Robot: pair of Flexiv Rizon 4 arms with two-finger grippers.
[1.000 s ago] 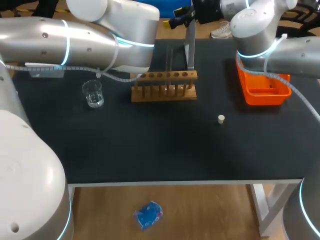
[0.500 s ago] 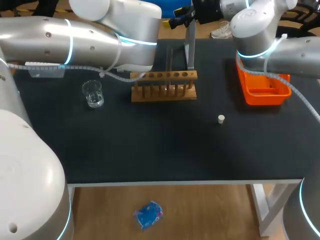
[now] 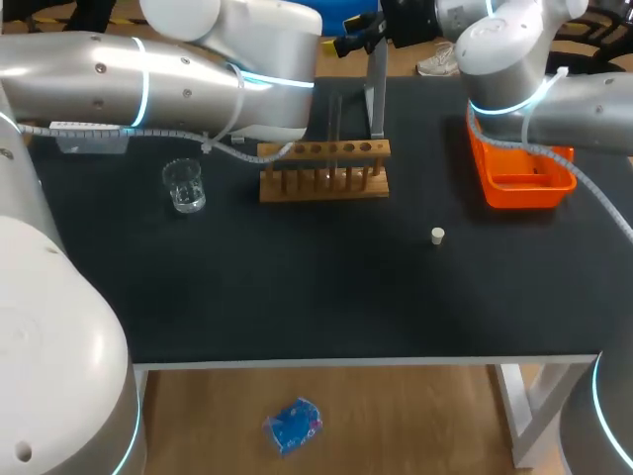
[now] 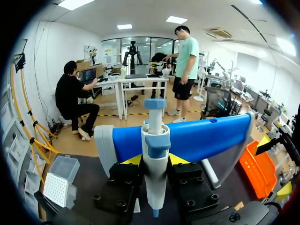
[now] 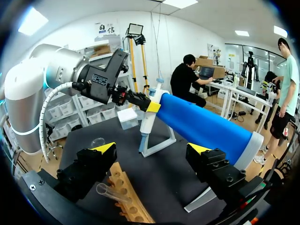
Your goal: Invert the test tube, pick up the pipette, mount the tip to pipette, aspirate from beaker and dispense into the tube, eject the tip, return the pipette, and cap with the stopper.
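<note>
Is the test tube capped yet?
Uncapped: the test tube stands open-mouthed in the rack; the stopper lies on the table.

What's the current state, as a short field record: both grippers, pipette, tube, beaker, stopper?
left gripper: shut on the white-and-blue pipette at its grey stand
right gripper: open, over the wooden rack
clear glass test tube: in the rack, open end up
clear glass beaker: on the table, left of the rack
small white stopper: loose on the table, right of the rack
</note>
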